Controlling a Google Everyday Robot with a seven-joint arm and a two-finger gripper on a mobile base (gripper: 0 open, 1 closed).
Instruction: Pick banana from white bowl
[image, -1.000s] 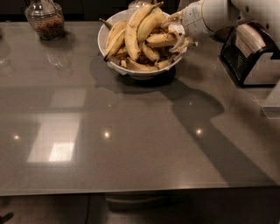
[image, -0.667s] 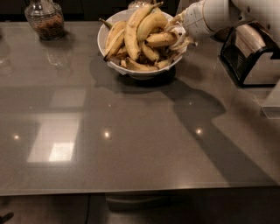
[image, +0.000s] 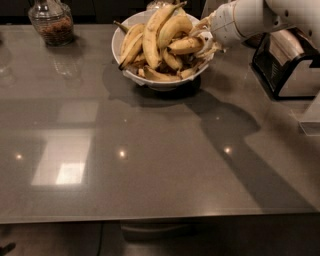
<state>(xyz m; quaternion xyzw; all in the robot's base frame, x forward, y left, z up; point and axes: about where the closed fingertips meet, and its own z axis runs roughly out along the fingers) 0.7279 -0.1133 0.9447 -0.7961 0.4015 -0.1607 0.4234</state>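
On the right side of the heap in the white bowl (image: 131, 75) lay the banana (image: 186, 46). It was short and stubby, roughly level, with its right end pointing toward the bowl's right rim. It rested on top of the other fruit, just beside the long curved bananas (image: 150, 40) that rose over the middle of the pile.

The gripper (image: 207, 39) was at that right end, touching or all but touching the fruit, with the white arm (image: 250, 17) reaching in from the right over the rim. Whether the claw had clenched on the banana or merely stood around its tip could not be told.

As for the task, the reach into the bowl looked done and the claw seemed lined up with the right piece. The banana had not yet been raised clear of the pile, so the lift out of the bowl remained, and perhaps the grasp as well.

Around the bowl, the grey table (image: 150, 160) carried a glass jar (image: 51, 22) well apart at the far left. A black-framed appliance (image: 290, 65) stood to the right, behind the arm.
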